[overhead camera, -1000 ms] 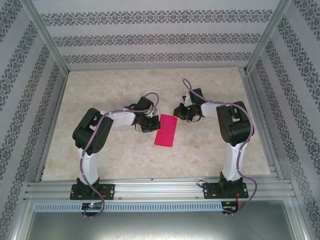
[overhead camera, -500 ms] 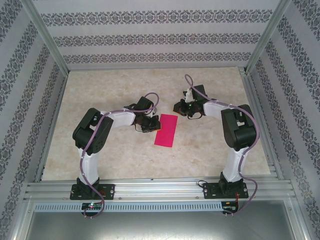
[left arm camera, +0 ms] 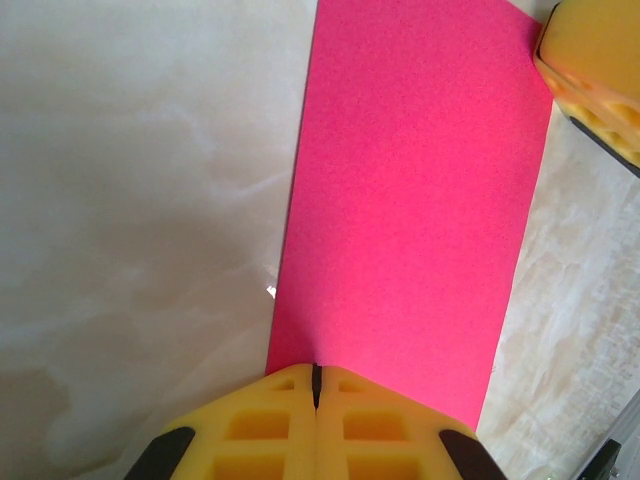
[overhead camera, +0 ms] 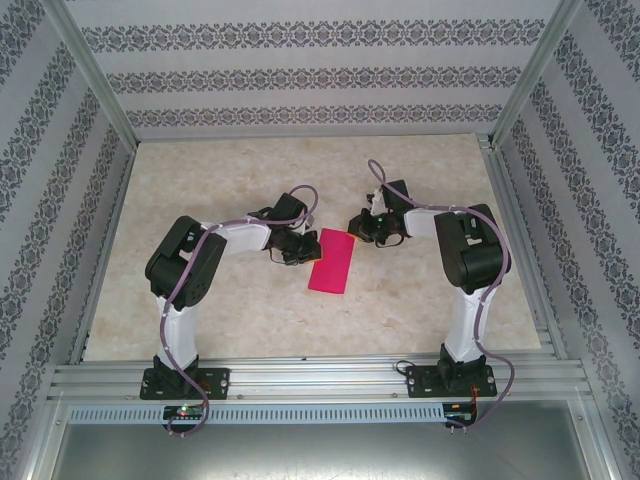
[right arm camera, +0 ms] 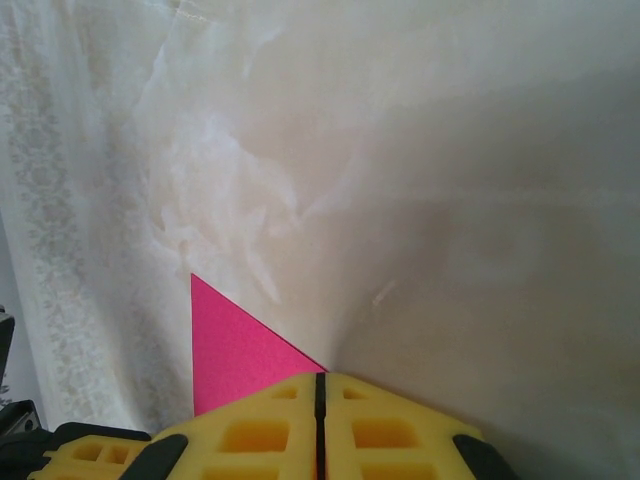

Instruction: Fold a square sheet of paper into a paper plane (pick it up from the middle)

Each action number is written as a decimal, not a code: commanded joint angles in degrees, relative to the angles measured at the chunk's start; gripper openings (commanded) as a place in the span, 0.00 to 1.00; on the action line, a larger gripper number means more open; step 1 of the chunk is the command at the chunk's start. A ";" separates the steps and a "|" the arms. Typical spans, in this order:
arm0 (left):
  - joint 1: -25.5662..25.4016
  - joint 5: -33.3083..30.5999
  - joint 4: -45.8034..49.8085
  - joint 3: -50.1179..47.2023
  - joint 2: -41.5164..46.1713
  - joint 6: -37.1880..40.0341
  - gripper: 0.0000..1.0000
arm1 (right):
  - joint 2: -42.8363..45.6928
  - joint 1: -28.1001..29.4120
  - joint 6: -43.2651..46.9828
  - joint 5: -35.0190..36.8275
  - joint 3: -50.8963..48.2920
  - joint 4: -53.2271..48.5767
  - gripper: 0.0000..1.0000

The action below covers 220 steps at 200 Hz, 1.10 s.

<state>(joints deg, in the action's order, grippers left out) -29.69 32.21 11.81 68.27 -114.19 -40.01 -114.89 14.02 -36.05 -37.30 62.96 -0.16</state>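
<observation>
Near the middle of the pale marbled surface (overhead camera: 420,300), seen from above: the square sheet of paper (overhead camera: 333,262), magenta-pink, lying flat as a long narrow rectangle, tilted from 1 o'clock to 7 o'clock. Left pincer (overhead camera: 299,252) at the sheet's 10 o'clock edge, right pincer (overhead camera: 360,230) at its 1 o'clock corner.

Through the left wrist camera: left pincer (left arm camera: 316,372) at 6 o'clock, yellow fingers (left arm camera: 250,430) pressed together with no gap, tips meeting the near edge of the sheet (left arm camera: 410,200). Whether pinching the paper or only bearing down on it, cannot tell. At 1 o'clock, one yellow finger (left arm camera: 600,70) of the right pincer touching the far corner.

Through the right wrist camera: right pincer (right arm camera: 321,380) likewise pressed together, with a pink triangle of the sheet (right arm camera: 225,350) showing at 10 o'clock of its tips, flat on the surface (right arm camera: 450,200).
</observation>
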 commanded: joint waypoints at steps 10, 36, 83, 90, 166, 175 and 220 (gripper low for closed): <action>-0.89 -2.65 6.82 -0.92 -2.53 1.34 0.00 | 7.27 0.40 0.50 -0.09 -0.85 -1.69 0.10; -0.90 -2.70 6.74 -0.89 -2.53 1.28 0.00 | 10.16 1.77 0.21 0.16 -2.95 -1.34 0.11; -0.90 -2.59 6.90 -0.77 -2.70 1.25 0.00 | 8.20 3.33 -1.82 1.44 -7.59 3.53 0.10; -0.89 -2.53 6.90 -0.72 -2.70 1.31 0.00 | 7.68 3.36 -1.92 1.52 -8.05 4.03 0.10; -0.89 -2.61 6.97 -0.90 -2.62 1.25 0.00 | 7.66 3.46 -2.01 1.72 -10.83 5.44 0.11; -0.90 -2.61 6.96 -0.99 -2.62 1.25 0.00 | 9.54 3.51 -1.98 1.38 -10.61 4.79 0.12; -0.89 -2.61 7.34 -0.54 -2.47 1.37 0.00 | 17.46 6.79 -3.80 0.93 -15.00 5.40 0.12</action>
<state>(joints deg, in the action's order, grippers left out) -29.69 32.18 11.90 68.29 -114.17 -40.01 -101.71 18.06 -38.33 -36.05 50.92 4.49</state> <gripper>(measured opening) 0.063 0.118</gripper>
